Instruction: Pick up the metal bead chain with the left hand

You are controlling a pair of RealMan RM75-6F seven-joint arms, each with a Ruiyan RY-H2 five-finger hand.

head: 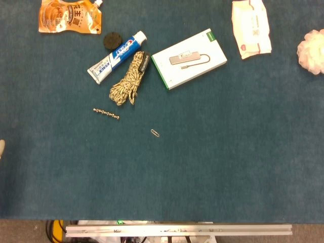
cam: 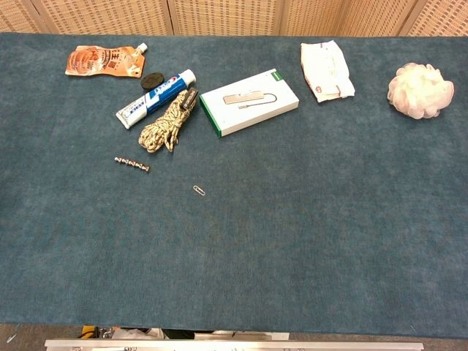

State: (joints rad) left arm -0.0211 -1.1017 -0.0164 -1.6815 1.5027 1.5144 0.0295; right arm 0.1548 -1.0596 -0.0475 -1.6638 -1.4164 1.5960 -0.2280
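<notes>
At the near edge, an aluminium rail ran below the table, which was covered in a dark blue carpet-like cloth. Neither hand appeared in either view, so the state of their fingers could not be told. A pale sliver at the far left edge of the head view could not be identified.

Nearest on the cloth lay a small paper clip. Just beyond it to the left, the metal bead chain lay stretched out in a short, slightly slanted line, untouched and apart from other items. Behind the chain sat a bundled camouflage-pattern cord, touching a toothpaste tube on its left. A white and green box picturing a cable adapter lay to the right of the cord. A black round disc rested by the tube's cap. Farther back were an orange spouted pouch, a white packet and a white mesh bath sponge. Woven wicker panels closed the room behind the table.
</notes>
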